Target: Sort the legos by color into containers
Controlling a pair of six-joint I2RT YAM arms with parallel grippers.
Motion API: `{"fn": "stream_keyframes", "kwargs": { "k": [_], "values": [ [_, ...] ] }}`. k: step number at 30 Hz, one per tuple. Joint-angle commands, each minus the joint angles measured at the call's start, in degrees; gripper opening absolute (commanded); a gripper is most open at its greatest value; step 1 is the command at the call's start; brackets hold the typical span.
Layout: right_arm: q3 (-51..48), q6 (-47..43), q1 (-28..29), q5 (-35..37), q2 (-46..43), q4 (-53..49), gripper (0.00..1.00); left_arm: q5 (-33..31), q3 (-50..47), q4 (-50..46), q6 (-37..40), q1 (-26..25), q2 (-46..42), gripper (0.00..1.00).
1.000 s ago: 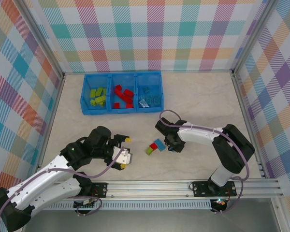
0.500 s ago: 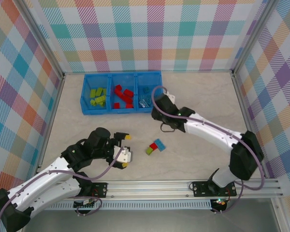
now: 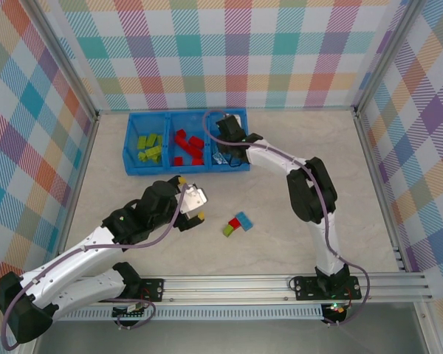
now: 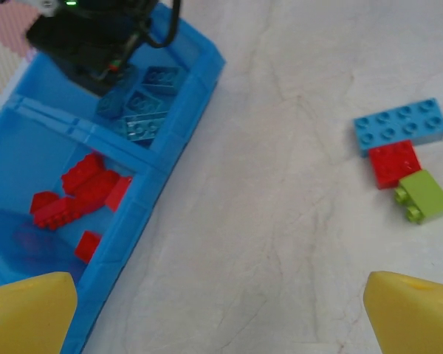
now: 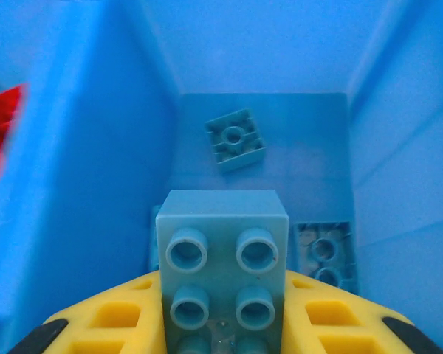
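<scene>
Legos are mostly sorted into the blue tray (image 3: 167,170) at the far side of the table (image 3: 317,147). The lime green ones (image 3: 149,147) are in the left compartment, the red ones (image 3: 187,145) in the middle, and the light blue ones (image 4: 144,110) on the right. Three more sit loose on the table nearer the arms, touching in a little diagonal row: a long blue brick (image 4: 400,125), a red brick (image 4: 393,162) and a green brick (image 4: 424,195).

The right gripper (image 3: 226,146) hangs over the right compartment, clamped on a held blue brick (image 5: 221,251) with its studs facing the wrist cam. Below it a square brick (image 5: 235,139) lies underside-up on the compartment floor.

The left gripper (image 3: 192,199) hovers over bare table on the near side of the tray, left of the loose trio. Its yellow fingers (image 4: 29,313) are spread wide apart with nothing between them.
</scene>
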Motion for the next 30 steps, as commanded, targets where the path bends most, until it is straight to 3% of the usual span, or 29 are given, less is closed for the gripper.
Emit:
{"fn": "stream_keyframes", "kwargs": {
  "k": [1,4,11,17,20,24,30],
  "values": [
    [4.0,-1.4,-0.1,-2.4,0.5,-1.8,0.36,-4.4,0.3,3.5,-4.1,0.2,-1.1,1.0],
    [5.1,-2.3,-0.1,-2.6,-0.1,-2.5,0.47,-5.2,0.3,3.8,-4.7,0.7,-0.9,1.0],
    [3.6,-3.6,-0.1,-3.5,-7.5,-4.3,0.48,-5.1,1.5,3.1,-6.7,1.6,0.4,1.0],
    [-13.0,-5.0,0.1,-13.2,-25.6,-5.4,0.49,-5.0,3.3,0.4,-7.7,1.7,0.8,1.0],
    [-28.2,-7.2,1.0,-20.0,-38.4,-4.2,0.51,3.5,3.4,-4.2,2.6,1.7,-0.6,1.0],
    [-41.2,-6.2,3.9,-18.2,-51.3,-10.1,0.52,13.3,-1.7,-3.9,12.5,1.7,-4.4,1.0],
    [-50.9,-6.5,9.8,-18.9,-55.9,-18.9,0.64,23.9,-7.9,-3.0,24.8,1.5,-9.9,1.0]
  ]
}}
